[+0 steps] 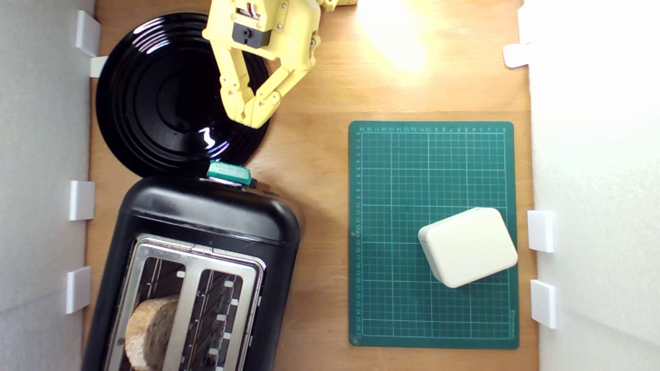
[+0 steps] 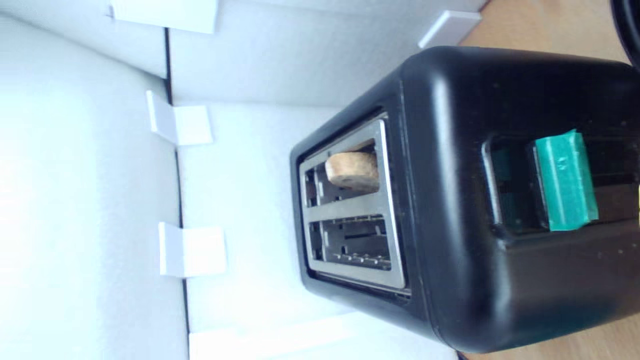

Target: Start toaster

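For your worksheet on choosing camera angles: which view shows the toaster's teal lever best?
The wrist view: it faces the toaster's end panel, so the teal lever shows whole in its slot. The exterior view looks down from above, so there the lever is only a small teal edge at the toaster's end beside the black plate.

A wooden tabletop (image 1: 319, 170) is carrying everything, with white walls standing along both of its sides. Lying directly on it are a glossy black plate (image 1: 154, 98) at the exterior view's upper left, the black toaster (image 1: 211, 216) just below the plate and overlapping its rim in that view, and a green cutting mat (image 1: 392, 206) well apart at the exterior view's right. A cream box (image 1: 468, 246) is sitting on the mat.
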Robot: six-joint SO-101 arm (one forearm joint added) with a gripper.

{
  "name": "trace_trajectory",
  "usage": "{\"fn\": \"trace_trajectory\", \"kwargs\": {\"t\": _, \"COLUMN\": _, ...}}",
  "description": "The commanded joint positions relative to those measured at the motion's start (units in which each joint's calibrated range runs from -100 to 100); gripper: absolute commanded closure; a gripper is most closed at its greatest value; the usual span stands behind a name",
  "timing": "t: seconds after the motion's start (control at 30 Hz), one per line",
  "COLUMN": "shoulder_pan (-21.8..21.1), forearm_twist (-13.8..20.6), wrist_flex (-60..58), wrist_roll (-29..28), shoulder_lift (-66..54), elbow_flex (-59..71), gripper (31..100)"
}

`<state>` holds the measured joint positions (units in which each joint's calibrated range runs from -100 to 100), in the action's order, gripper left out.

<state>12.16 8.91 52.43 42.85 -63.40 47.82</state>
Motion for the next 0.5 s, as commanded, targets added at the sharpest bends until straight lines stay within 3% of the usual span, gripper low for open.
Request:
{"fn": "trace_trajectory", "kwargs": {"t": 0.0, "shoulder_pan": 0.5, "forearm_twist": 0.5, "wrist_flex": -3.0, "wrist_roll": 2.5, "shoulder_lift": 3.0, "elbow_flex": -4.7, "gripper": 98.9}}
{"fn": "trace_trajectory", "kwargs": {"t": 0.3, "shoulder_pan": 2.7, "forearm_twist": 1.6, "wrist_flex": -1.1, "wrist_roll": 3.4, "shoulder_lift": 12.9, "elbow_flex": -16.8, "gripper": 98.9}}
{"fn": "trace_trajectory", "kwargs": {"t": 0.47, "shoulder_pan": 3.1, "forearm_twist": 0.8, "wrist_flex": 10.2, "wrist_roll": 5.0, "shoulder_lift": 18.3, "elbow_flex": -26.6, "gripper": 98.9}}
